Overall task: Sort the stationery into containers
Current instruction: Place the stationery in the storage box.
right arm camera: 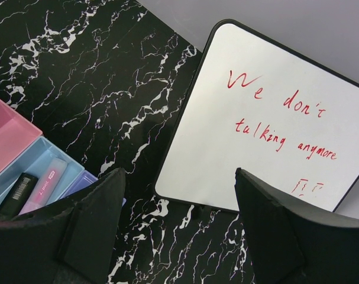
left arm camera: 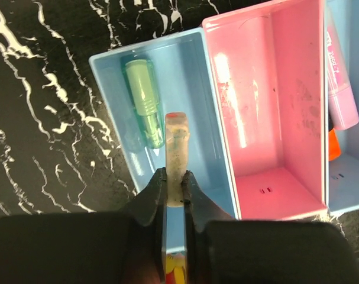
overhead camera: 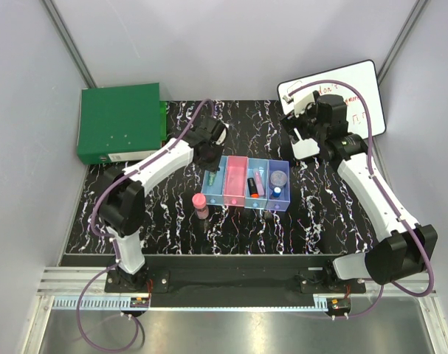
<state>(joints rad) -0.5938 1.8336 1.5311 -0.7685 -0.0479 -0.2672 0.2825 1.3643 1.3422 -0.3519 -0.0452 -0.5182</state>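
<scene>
Trouble could begin nearest the arm bases. There the pink-capped tube stands upright on the black marbled table, low and left of centre in the top view, just beside the bin row and not yet sorted. I judge that a sweep of the left arm over it could knock it down and make it roll.

Just above it in that view, the left gripper hangs over the first light blue bin, its jaws clamped on a thin pale piece with a red tip. The green stick lies already inside this bin. The piece points close to the wall shared with the empty pink bin. If it is let go from up here, it may hit that wall, tip into the wrong bin, or bounce out.

Right of these, the pink marker and orange marker lie in the next bin.

Farthest, at the upper right of the top view, the right gripper has its jaws wide apart and empty. It is in front of the writing board and well apart from the bins, so I see little danger there.
</scene>
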